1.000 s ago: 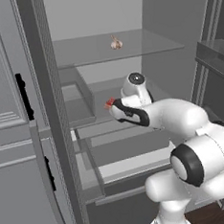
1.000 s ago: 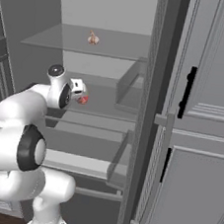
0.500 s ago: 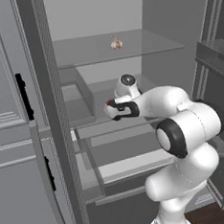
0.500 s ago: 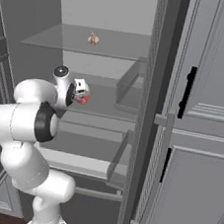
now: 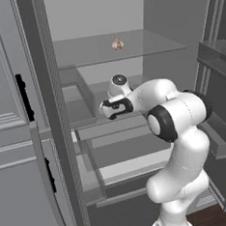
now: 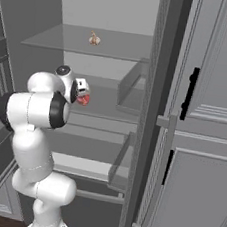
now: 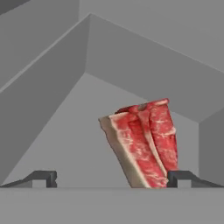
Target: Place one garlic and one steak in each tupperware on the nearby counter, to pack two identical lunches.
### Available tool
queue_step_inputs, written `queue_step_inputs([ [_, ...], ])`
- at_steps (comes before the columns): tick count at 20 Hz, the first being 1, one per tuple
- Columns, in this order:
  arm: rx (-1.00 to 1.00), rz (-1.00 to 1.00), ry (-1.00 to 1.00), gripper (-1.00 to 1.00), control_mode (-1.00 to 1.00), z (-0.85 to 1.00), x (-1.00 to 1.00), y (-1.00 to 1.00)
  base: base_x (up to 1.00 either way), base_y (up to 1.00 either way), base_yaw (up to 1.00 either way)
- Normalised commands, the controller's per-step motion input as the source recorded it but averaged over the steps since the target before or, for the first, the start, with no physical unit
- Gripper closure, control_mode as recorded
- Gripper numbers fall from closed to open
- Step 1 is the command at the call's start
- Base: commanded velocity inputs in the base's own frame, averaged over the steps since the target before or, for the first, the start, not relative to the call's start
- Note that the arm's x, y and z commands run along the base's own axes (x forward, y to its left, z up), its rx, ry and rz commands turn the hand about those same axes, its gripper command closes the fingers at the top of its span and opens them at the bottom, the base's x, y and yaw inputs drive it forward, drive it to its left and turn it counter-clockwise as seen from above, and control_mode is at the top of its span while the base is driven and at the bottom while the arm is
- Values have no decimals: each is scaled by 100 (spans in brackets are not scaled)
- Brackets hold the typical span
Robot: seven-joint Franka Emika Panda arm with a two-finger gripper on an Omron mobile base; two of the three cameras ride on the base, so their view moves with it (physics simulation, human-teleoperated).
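— Nearest the hand camera, what did you see?

— Two dark fingertips, one (image 7: 43,178) far left and one far right, so the pincer (image 7: 111,179) stood spread wide, pinching nothing. A raw red steak (image 7: 144,142) stood tilted on edge just past the tips, closer to the right one; whether it touched that tip I could not tell. It rested on a grey floor between grey walls that met in a corner behind it.

— And from the base?

— Inside an open grey cabinet, the white arm (image 5: 176,119) bent leftward in the left base view, its pincer (image 5: 106,109) held over a middle shelf (image 5: 86,112). From the right base view the pincer (image 6: 82,94) showed with a bit of red, the steak (image 6: 83,99), right at its tip.

— Anything farther back?

— One shelf up, on a glass shelf (image 5: 143,47), a garlic (image 5: 117,44) sat alone, well apart from the pincer. The right base view showed the garlic (image 6: 94,39) too, above and behind the arm. A door (image 6: 205,122) with a black handle (image 6: 189,93) stood at the right.
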Motion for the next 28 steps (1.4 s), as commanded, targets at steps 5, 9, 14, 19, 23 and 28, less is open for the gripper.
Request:
queue_step_inputs([
  [5,0,-2,0,-100,-100,-20,46,11,0,0,0],
  [9,0,-3,0,-100,-100,-29,39,4,0,0,0],
  [14,0,-7,0,-100,-100,-32,23,-1,0,0,0],
  [19,0,-14,0,-100,-100,-28,0,-17,0,0,0],
  [23,1,-19,0,-100,-100,-7,-17,-45,0,0,0],
  [28,7,-17,4,-100,-100,0,-25,-44,0,0,0],
])
